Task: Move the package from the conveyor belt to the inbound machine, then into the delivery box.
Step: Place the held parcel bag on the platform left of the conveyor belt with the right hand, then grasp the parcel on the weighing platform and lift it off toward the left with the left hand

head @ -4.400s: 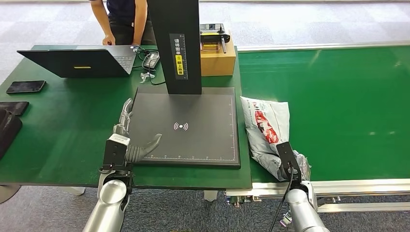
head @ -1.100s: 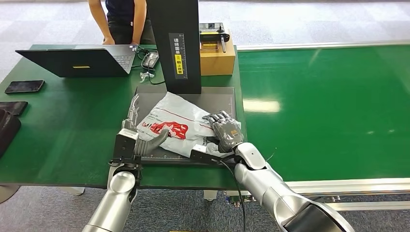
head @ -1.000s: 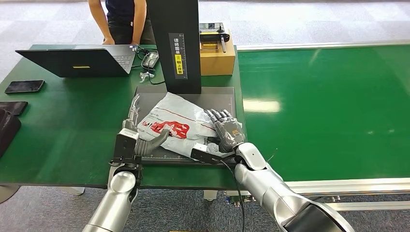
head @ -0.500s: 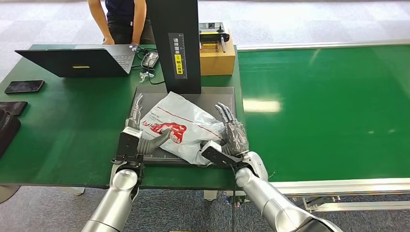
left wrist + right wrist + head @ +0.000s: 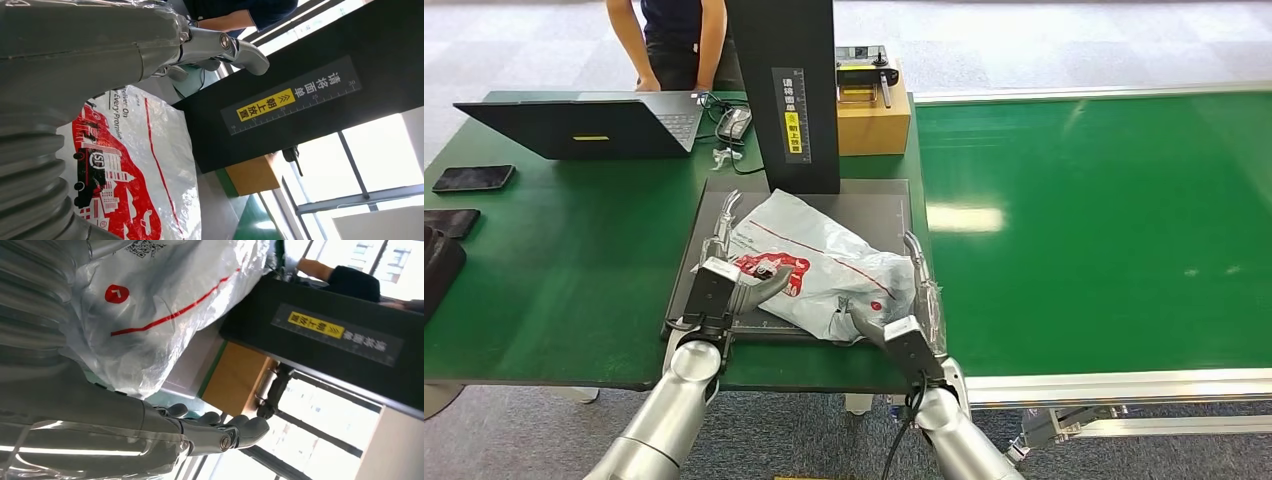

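Green table (image 5: pixel 574 260) carries laptop (image 5: pixel 584 128), phone (image 5: pixel 472 178), scanner platform (image 5: pixel 879 205).

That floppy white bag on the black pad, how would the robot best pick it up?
Probably from both sides at once. The bag is soft, wide and lies flat on the pad, so one pinch would let it sag. The left hand and right hand already flank its two ends, set to squeeze inward and lift.

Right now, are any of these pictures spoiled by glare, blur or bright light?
Head view: sharp, with one pale patch of glare on the conveyor belt. Left wrist view: the windows behind the black column are washed out white, while the package print stays readable. Right wrist view: bright windows again, and the right hand close up looks soft.
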Action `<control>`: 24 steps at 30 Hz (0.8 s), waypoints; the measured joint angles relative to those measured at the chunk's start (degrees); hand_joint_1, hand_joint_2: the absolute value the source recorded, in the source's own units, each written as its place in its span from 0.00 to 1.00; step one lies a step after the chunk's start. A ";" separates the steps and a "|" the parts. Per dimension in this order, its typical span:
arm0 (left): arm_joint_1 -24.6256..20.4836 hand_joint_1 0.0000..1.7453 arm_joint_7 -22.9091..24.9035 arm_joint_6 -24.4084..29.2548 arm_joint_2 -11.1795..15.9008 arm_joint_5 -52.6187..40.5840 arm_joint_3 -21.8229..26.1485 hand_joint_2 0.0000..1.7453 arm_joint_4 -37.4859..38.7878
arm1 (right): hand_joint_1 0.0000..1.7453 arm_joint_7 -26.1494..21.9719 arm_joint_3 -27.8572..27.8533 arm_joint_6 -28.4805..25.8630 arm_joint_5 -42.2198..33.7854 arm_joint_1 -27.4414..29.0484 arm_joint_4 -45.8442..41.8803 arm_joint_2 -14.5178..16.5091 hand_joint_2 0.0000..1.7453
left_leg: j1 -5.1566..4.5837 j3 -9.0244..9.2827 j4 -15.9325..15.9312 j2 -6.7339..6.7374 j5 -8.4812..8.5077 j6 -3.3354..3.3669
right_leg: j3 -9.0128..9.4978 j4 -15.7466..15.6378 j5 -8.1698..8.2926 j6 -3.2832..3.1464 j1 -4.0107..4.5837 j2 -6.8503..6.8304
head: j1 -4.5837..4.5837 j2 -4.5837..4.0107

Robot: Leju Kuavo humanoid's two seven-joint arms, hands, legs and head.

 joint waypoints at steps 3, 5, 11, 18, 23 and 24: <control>-0.30 0.00 0.80 0.13 0.19 -1.26 -0.32 1.00 0.27 | 0.00 0.04 -0.66 0.82 -1.29 1.75 -4.70 -0.50 1.00 | 0.00 0.01 0.00 0.01 0.00 -0.01 | 0.00 0.00 0.00 0.00 0.00 0.01 | 0.01 0.00; -0.32 0.00 1.72 -0.20 0.39 -2.66 -0.75 1.00 0.21 | 0.00 0.13 -0.96 1.07 -1.77 2.63 -7.23 -0.89 1.00 | 0.00 0.01 0.00 0.00 0.00 -0.01 | 0.00 0.00 0.00 0.00 0.00 0.00 | 0.01 0.00; 0.30 0.00 5.63 -4.37 1.72 -10.41 -2.98 1.00 -2.30 | 0.00 0.58 -2.07 1.18 -2.57 5.46 -13.38 -2.03 1.00 | 0.00 0.00 0.00 0.00 0.00 -0.01 | 0.00 0.00 0.01 0.00 0.00 0.00 | 0.01 0.00; 1.48 0.00 9.18 -8.92 4.26 -17.50 -4.40 1.00 -6.95 | 0.00 1.15 -3.45 4.66 -5.96 6.81 -18.57 -2.95 1.00 | 0.00 0.01 -0.01 0.00 0.00 -0.02 | 0.00 0.00 0.00 0.00 0.00 0.00 | 0.01 0.00; 1.86 0.00 10.49 -10.65 5.50 -20.19 -4.45 1.00 -8.27 | 0.00 2.80 -4.47 7.85 -8.58 7.88 -23.00 -3.20 1.00 | 0.00 0.01 -0.01 0.00 0.01 -0.02 | 0.00 0.00 0.00 0.00 0.00 -0.01 | 0.01 0.00; 1.90 0.00 10.66 -11.13 5.72 -20.54 -4.49 1.00 -8.38 | 0.00 3.13 -4.85 8.40 -9.00 8.23 -24.17 -3.23 1.00 | 0.00 0.01 -0.01 -0.01 0.01 -0.02 | 0.00 0.00 0.00 0.00 0.00 -0.01 | 0.01 0.00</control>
